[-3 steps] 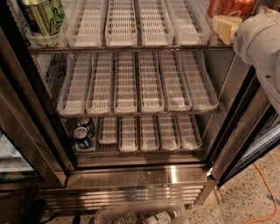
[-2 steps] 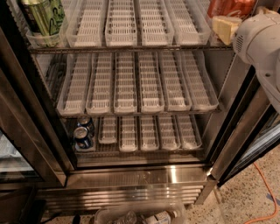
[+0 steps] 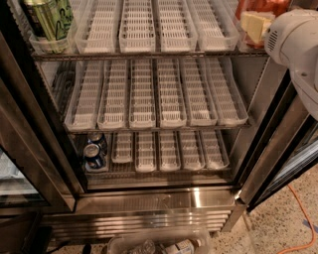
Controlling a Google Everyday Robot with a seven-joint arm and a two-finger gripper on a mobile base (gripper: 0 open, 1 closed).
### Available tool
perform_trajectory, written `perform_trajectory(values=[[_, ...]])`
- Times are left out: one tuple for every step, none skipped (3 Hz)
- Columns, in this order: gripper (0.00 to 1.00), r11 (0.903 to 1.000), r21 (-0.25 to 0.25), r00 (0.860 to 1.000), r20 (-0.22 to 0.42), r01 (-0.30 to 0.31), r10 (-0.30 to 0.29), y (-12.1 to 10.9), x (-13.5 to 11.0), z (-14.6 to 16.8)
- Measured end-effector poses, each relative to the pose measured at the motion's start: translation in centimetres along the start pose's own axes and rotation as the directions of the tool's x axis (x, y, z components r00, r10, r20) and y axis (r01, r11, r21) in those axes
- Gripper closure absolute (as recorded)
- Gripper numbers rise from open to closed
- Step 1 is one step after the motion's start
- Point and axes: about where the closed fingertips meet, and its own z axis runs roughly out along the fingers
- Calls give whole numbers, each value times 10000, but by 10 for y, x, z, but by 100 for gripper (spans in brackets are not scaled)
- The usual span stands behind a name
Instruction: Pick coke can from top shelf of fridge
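Coke can (image 3: 268, 6): red, at the right end of the top shelf (image 3: 149, 53) of the fridge (image 3: 159, 198), cut off by the upper picture edge. Tool (image 3: 254, 26): just in front of the can; I cannot tell whether it touches it, but its jaws are open. Green can (image 3: 47, 20): far left, same shelf. Dark-blue cans (image 3: 93, 151): bottom rack, left.

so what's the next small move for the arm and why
Probably ease the cream-coloured gripper slightly forward toward the red aluminium coke can: the gripper hangs at the right end of the top wire shelf, the can just behind it at the picture's top edge.
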Motion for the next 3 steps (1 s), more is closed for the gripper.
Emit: perform_trajectory(values=[[43,9995,-4,9995,-16,-322,322,-3,-1,5],[63,9986,1,9986,-40,-536,536,-5,-1,7],[87,9974,-99,9974,-100,-711,710,-4,-1,8]])
